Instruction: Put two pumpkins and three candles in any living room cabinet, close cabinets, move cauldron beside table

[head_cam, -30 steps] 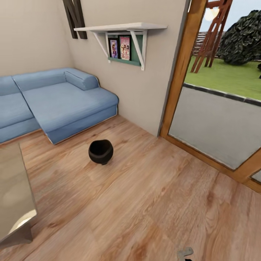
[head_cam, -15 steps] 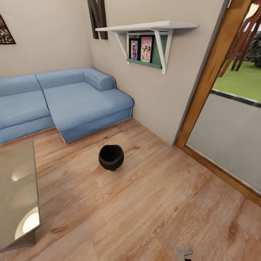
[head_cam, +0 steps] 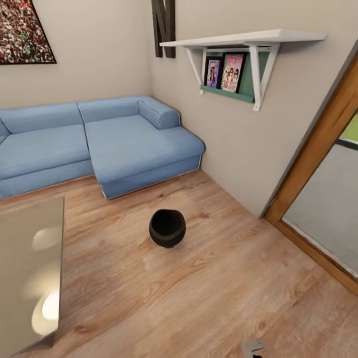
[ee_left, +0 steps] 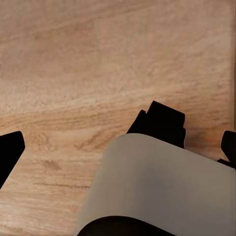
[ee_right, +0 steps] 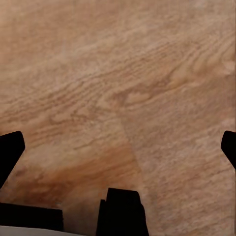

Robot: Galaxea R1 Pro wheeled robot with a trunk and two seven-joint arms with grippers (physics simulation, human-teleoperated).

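The cauldron (head_cam: 167, 227), a squat black pot with a wide mouth, stands upright on the wooden floor in the middle of the head view. To its left, the glossy glass table (head_cam: 31, 263) reaches in from the picture's left edge, a good gap away from the pot. In the left wrist view my left gripper (ee_left: 119, 150) is open over bare floor, its dark fingertips (ee_left: 10, 153) far apart. My right gripper (ee_right: 119, 147) is open too, above floorboards, with nothing between its fingertips (ee_right: 10, 153). Pumpkins, candles and cabinet are out of view.
A blue corner sofa (head_cam: 99, 141) lines the far wall behind the cauldron. A white wall shelf (head_cam: 248, 44) with pictures hangs at the right, beside a wooden door frame (head_cam: 318, 149) with glass. Open floorboards lie between me and the cauldron.
The whole head view has swung left, so sofa, shelf and cauldron sit further right and lower in the picture. The cauldron itself has not moved on the floor.
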